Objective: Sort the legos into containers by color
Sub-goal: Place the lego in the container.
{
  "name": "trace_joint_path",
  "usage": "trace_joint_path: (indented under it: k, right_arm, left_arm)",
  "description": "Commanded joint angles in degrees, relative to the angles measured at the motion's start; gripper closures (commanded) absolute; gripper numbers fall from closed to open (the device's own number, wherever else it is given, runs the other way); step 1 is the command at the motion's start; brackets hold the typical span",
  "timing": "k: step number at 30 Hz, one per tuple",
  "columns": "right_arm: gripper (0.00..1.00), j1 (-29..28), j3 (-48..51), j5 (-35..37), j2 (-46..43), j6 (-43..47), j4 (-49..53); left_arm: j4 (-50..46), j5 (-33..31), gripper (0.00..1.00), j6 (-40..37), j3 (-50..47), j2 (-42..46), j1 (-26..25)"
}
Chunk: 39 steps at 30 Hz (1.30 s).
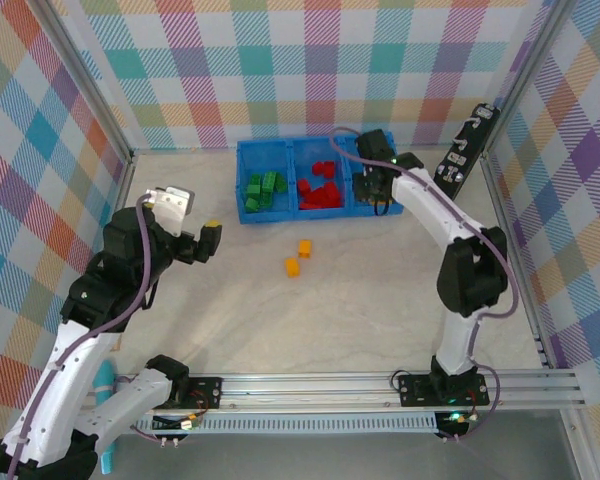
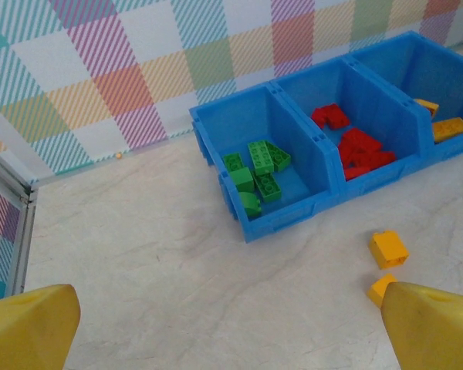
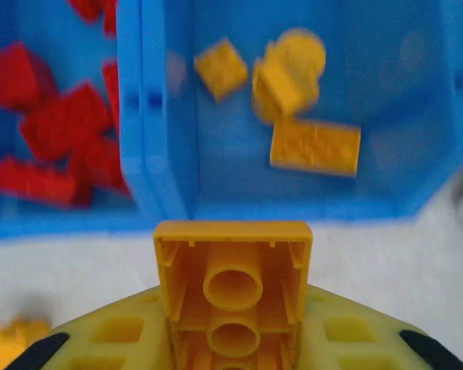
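**brickfan:** ok, starting at the claws. The right gripper (image 1: 378, 190) is clamped on one yellow brick (image 3: 233, 266). The brick's underside faces the wrist cam, so you can see the tubes. It hangs right at the near wall of the right-hand compartment of the blue tray (image 1: 242, 190).

**tablebot:** and the other arm?

**brickfan:** The left gripper (image 1: 210, 238) is spread wide with nothing between the fingers. It's hovering over the table (image 1: 400, 300), well short of the tray and off to the left.

**tablebot:** counts?

**brickfan:** It's one tray with three compartments.
- Left: green bricks (image 2: 260, 156). I get six, give or take, since they overlap.
- Middle: red bricks (image 2: 359, 150), all in a heap. I can't split them cleanly enough for a number.
- Right: yellow pieces (image 3: 315, 145). I can make out four in the wrist cam, a bit blurry.

**tablebot:** anything outside the tray?

**brickfan:** Two loose yellow-orange bricks (image 1: 305, 246) sit on the bare table. They're near each other, in front of the tray and between the two grippers. With the one in the claw, that's three yellows not binned.
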<state>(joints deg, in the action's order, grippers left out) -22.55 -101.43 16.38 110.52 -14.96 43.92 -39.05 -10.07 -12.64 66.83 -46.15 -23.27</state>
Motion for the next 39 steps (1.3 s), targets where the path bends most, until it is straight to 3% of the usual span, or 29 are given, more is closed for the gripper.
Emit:
trace_joint_path:
  k: [1,8,19,24,31,39]
  right_arm:
    - [0.66,1.9,-7.2,-1.6,7.0,4.0,-3.0]
    - [0.65,5.4,-25.4,-2.1,21.2,5.0,-0.3]
    - [0.61,7.6,-37.7,-2.4,32.1,6.6,-0.5]
    - [0.47,8.1,-40.4,-2.9,34.8,7.3,-1.6]
    - [0.44,7.8,-38.4,-3.7,30.1,8.2,-2.0]
    - [0.4,3.2,-26.0,-1.0,16.8,9.8,-6.2]
  left_arm:
    - [-0.2,0.9,0.0,-1.5,0.7,0.3,-0.8]
    - [-0.3,-0.1,0.0,-2.5,0.8,-0.1,-0.8]
    - [0.0,0.5,0.0,-3.0,0.3,-2.3,-0.8]
    - [0.4,0.1,0.0,-3.4,-0.3,-2.6,-0.8]
    - [0.3,1.2,0.0,-3.5,-0.3,-3.4,-0.7]
    - [0.2,1.3,0.0,-3.6,-0.4,-3.0,-0.8]
